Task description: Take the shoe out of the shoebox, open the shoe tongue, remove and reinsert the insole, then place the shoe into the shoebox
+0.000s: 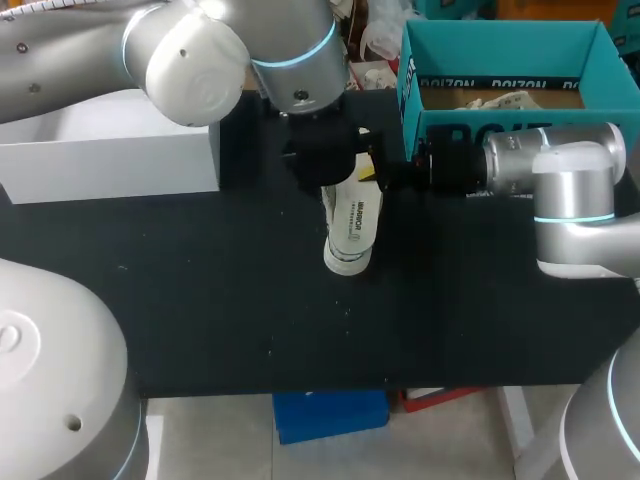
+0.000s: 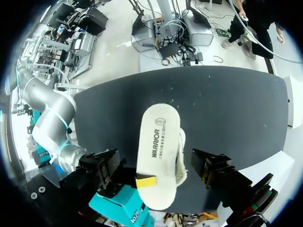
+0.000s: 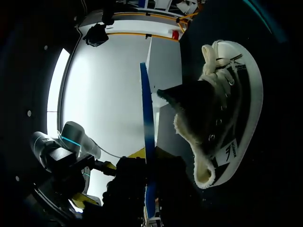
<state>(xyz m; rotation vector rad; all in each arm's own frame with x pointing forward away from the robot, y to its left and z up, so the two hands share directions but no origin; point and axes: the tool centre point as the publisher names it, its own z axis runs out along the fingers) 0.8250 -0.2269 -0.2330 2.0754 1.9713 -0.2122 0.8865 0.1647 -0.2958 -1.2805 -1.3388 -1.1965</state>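
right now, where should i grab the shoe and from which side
Probably the collar around the opening, approached from above. The shoe stands on its broad, flat sole, likely too wide to pinch, while the collar's thin rim faces that way.

One shoe [image 3: 227, 109], one insole [image 2: 156, 151], one shoebox [image 1: 500, 45], one white box [image 1: 110, 155].

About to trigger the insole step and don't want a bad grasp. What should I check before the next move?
1. Shoe out of the box: ok, it is outside and beside the box.
2. Shoe opening turned up: ok, it faces up.
3. Right gripper's hold on the shoe: none, it holds the insole.
4. Left gripper holding the shoe: no, it sits over the heel end.
5. Insole seated: not ok, it is held above the shoe.
6. Box top open: ok.
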